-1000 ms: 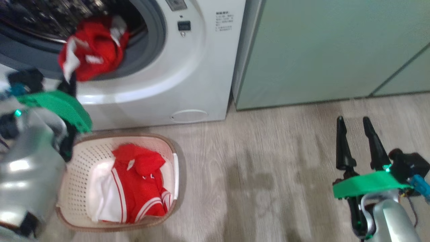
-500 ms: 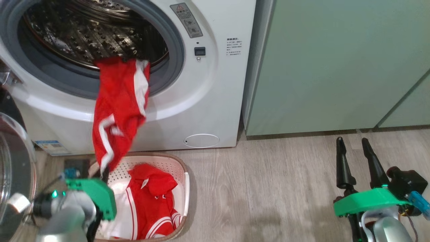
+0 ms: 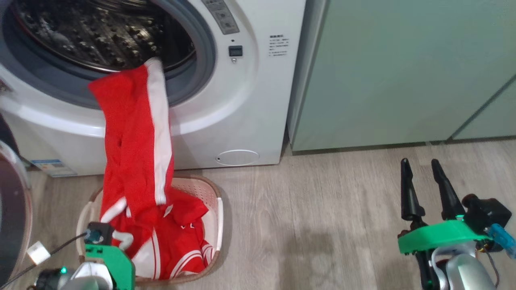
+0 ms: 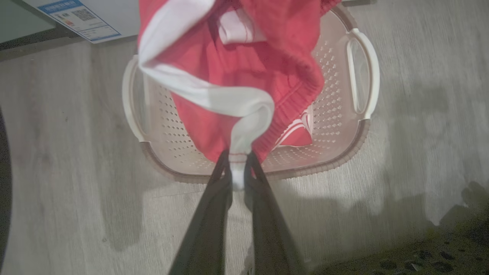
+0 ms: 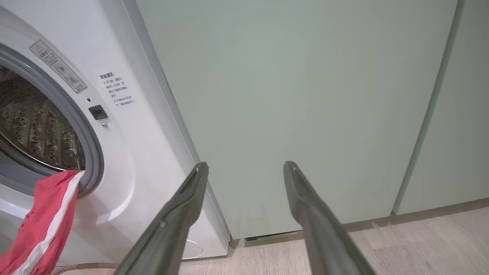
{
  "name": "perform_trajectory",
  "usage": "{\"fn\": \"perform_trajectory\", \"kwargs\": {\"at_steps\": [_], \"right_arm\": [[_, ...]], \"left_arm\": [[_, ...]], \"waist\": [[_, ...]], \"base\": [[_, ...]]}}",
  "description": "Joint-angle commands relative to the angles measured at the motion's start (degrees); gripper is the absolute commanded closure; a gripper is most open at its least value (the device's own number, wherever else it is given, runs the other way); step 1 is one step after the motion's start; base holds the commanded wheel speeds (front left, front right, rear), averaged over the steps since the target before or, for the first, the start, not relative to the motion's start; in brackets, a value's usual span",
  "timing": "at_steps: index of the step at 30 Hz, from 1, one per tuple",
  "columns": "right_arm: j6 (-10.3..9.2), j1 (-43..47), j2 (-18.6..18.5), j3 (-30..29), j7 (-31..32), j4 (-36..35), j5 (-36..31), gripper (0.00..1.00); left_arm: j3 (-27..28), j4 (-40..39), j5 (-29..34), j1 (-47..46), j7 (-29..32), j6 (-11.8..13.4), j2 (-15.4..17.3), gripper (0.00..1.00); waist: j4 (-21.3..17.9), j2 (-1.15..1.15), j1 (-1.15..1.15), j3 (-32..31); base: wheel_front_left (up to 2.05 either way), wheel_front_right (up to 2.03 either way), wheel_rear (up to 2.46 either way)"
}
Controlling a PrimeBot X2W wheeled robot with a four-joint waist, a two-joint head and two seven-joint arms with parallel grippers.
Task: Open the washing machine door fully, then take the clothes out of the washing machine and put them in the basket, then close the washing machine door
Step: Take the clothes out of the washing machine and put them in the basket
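The washing machine (image 3: pixel 250 100) stands open, and its door (image 3: pixel 14 209) is swung out at the far left edge of the head view. A long red garment with a white stripe (image 3: pixel 133 141) hangs from the drum's grey rim down into the basket (image 3: pixel 215 201). My left gripper (image 4: pixel 237 162) is shut on that garment's white end, just above the basket's near rim (image 4: pixel 317 168). More red and white clothes (image 3: pixel 181 241) lie in the basket. My right gripper (image 3: pixel 419 169) stands open and holds nothing, low at the right, far from the machine.
Pale green cabinets (image 3: pixel 403 68) stand right of the machine. Wooden floor (image 3: pixel 322 221) stretches between the basket and my right arm. A blue sticker (image 3: pixel 52 165) sits on the machine's lower left front.
The garment was bunched at the drum's mouth a second ago. My left gripper has since drawn it out and down, and it now hangs stretched into the basket. The right gripper stays as it was.
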Motion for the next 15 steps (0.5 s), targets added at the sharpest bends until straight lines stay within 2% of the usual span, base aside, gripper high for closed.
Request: {"fn": "perform_trajectory", "kwargs": {"at_steps": [1,15], "right_arm": [[0.37,-2.01,-0.53,1.12,-0.35,-2.09,0.13,0.0],[0.37,-2.85,-0.65,0.28,-0.35,-2.79,-0.56,0.0]], "left_arm": [[1.2,0.57,-0.93,-0.51,1.22,-0.85,1.14,1.0],[1.99,4.67,-5.52,0.19,11.76,-3.27,0.29,1.0]], "waist": [[-0.79,0.0,0.0,0.76],[-3.68,0.0,0.0,5.2]], "base": [[0.0,0.0,0.0],[0.0,0.0,0.0]]}}
